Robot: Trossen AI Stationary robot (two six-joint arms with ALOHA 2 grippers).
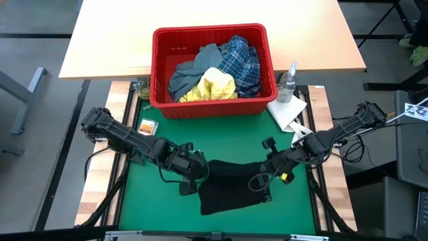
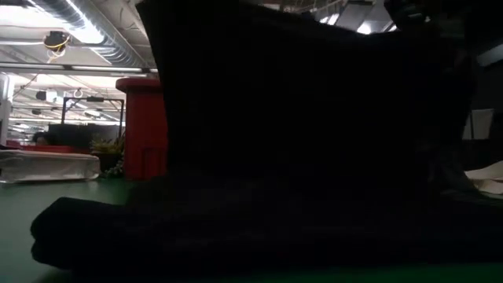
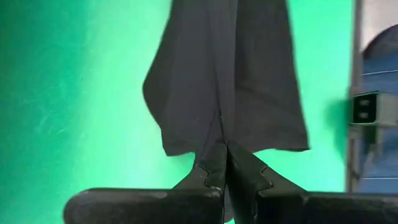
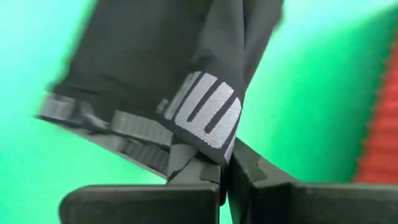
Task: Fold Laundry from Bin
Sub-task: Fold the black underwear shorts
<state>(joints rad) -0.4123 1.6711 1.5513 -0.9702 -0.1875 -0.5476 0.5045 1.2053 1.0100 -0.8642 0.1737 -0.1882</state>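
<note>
Both the left gripper (image 1: 189, 175) and right gripper (image 1: 270, 170) pinch corners of the dark garment (image 1: 231, 187), which looks light and limp, best held by its edges.

The green mat (image 1: 221, 137) carries the red bin (image 1: 159, 73), a dark garment (image 1: 231, 191), white paper (image 1: 289, 110) and a spray bottle (image 1: 287, 84).

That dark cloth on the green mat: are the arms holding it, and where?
Yes. Both grip the dark garment: the left gripper pinches one edge, the right gripper its printed band at the opposite side.
</note>
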